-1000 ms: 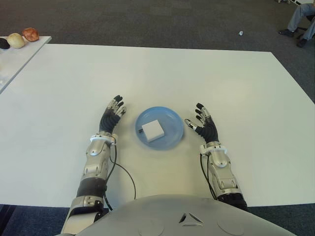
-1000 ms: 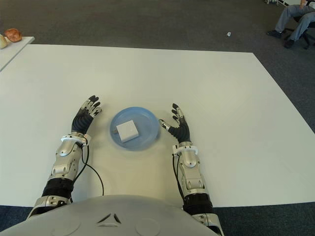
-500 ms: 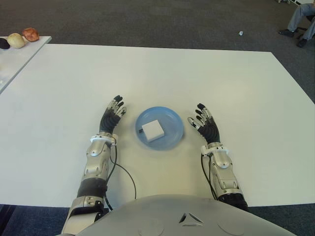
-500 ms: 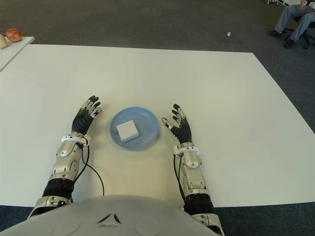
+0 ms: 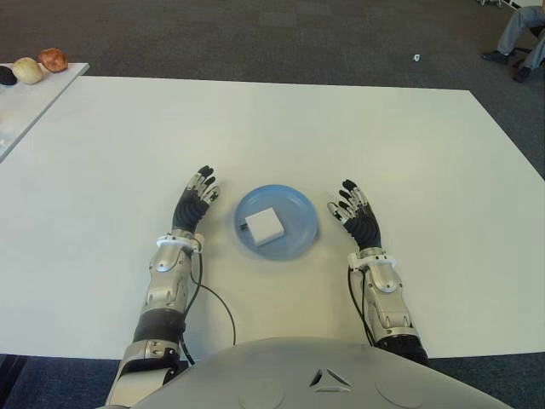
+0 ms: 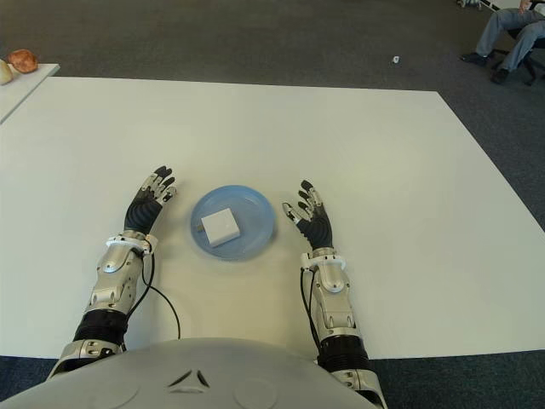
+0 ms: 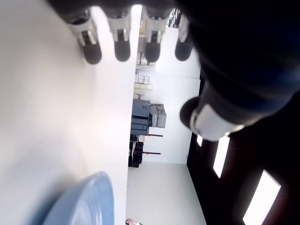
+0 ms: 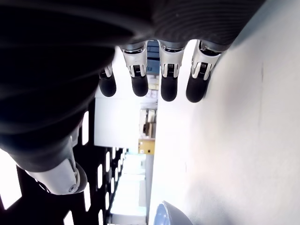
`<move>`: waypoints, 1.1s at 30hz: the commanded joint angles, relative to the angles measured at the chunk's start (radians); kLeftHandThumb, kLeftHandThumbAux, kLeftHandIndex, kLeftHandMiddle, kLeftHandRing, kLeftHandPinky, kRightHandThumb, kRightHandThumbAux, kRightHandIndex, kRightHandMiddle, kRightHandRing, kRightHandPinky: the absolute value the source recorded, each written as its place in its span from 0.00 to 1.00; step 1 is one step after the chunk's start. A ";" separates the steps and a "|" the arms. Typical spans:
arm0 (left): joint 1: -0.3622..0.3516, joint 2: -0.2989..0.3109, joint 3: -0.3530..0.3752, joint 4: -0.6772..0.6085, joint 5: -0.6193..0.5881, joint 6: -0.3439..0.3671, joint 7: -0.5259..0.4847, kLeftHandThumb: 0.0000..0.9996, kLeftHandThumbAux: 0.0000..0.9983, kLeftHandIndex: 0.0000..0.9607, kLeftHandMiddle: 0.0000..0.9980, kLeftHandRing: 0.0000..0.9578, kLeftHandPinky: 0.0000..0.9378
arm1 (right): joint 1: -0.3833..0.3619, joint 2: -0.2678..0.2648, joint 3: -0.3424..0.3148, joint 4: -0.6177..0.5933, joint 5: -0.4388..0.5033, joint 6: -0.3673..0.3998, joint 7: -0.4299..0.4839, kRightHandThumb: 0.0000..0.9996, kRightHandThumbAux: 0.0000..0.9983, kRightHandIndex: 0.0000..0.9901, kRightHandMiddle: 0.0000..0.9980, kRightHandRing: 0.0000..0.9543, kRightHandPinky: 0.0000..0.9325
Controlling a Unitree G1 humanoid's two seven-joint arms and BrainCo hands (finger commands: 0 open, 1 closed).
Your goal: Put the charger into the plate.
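White charger [image 5: 265, 225] lying inside blue plate [image 5: 299, 210] on desk [image 5: 341, 128]. Left hand [image 5: 194, 201] and right hand [image 5: 358, 220] flanking plate, fingers spread, holding nothing.

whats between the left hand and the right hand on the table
The blue plate with the white charger in it sits between the left hand and right hand, shown in both eye views.

Plate [image 7: 84, 201] is cut by the frame edge in the left wrist view, only a blue rim arc shows; same in the right wrist view, and the charger is out of both. Seated person [image 6: 509, 34] is cropped at the top right corner, legs and shoes only. Small round items [image 5: 41, 65] on the side table: too small to identify.
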 commanded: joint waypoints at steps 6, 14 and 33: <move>0.016 0.006 -0.010 0.016 0.007 0.000 -0.012 0.00 0.65 0.00 0.00 0.00 0.00 | 0.013 0.008 -0.008 0.083 0.006 0.022 -0.004 0.00 0.65 0.07 0.09 0.09 0.12; 0.023 0.009 -0.014 0.015 0.006 0.003 -0.020 0.00 0.64 0.00 0.00 0.00 0.00 | -0.006 0.009 -0.015 0.100 0.002 -0.003 -0.015 0.00 0.63 0.06 0.09 0.09 0.10; 0.025 0.008 -0.010 0.026 0.000 -0.005 -0.030 0.00 0.64 0.00 0.00 0.00 0.00 | -0.035 0.014 -0.025 0.114 -0.006 -0.014 -0.046 0.00 0.68 0.06 0.10 0.09 0.11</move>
